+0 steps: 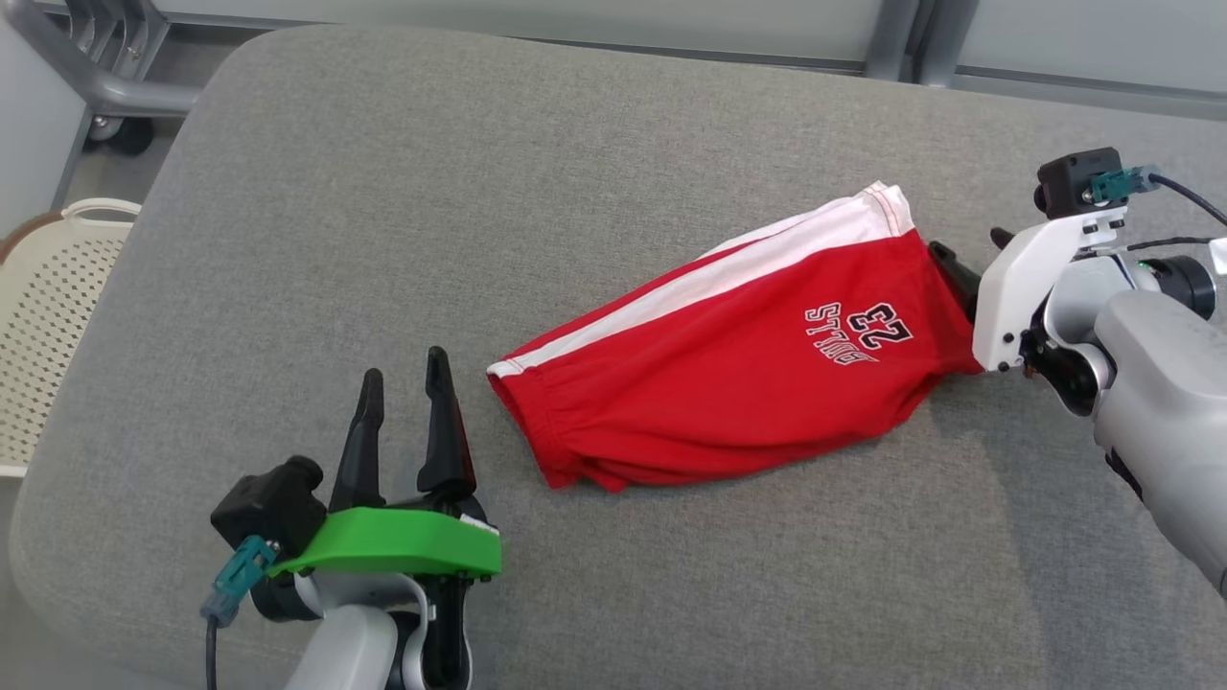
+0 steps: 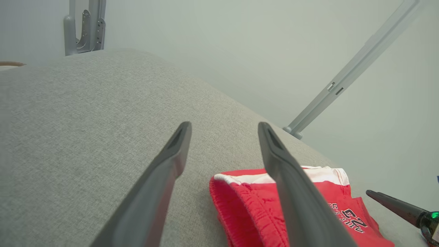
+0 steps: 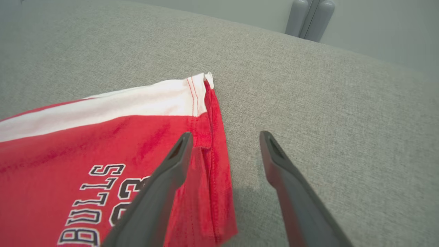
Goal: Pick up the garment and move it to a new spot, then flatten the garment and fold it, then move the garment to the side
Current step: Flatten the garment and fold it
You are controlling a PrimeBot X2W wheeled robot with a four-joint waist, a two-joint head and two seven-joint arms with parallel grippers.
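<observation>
The garment (image 1: 729,383), red shorts with a white side stripe, lies flat on the grey desk (image 1: 479,192), a little toward 3 o'clock from the middle in the head view. The left tool (image 1: 405,366) stands open and empty, with the waistband just beside it at 2 o'clock. The right tool (image 1: 968,244) is open at the garment's 3 o'clock end. One finger lies over the hem and the other over bare desk.
</observation>
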